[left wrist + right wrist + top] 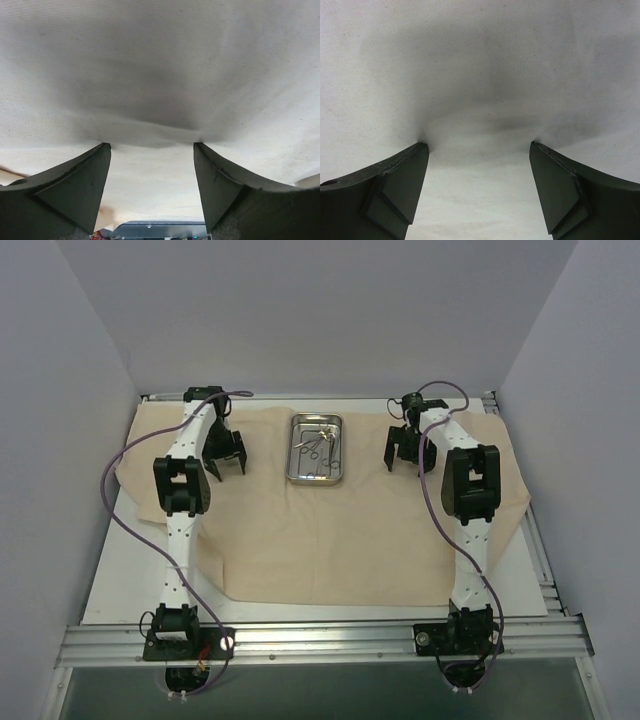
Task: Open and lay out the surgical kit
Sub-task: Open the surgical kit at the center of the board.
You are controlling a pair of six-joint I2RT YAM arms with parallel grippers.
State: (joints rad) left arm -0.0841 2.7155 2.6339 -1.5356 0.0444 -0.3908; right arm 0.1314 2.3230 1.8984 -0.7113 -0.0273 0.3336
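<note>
Left gripper (227, 468), right gripper (405, 462) both spread wide, empty. Cloth (330, 540) soft, limp — pinch a fold; tray (315, 476) slick — take rim.

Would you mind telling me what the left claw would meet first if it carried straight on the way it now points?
The beige cloth: the open left claw points straight at it, and its tips seem to be touching the fabric, though depth is unclear.

Both arms forward, left gripper (226, 460) and right gripper (405, 450) low, tips downward, jaws of each wide apart
</note>
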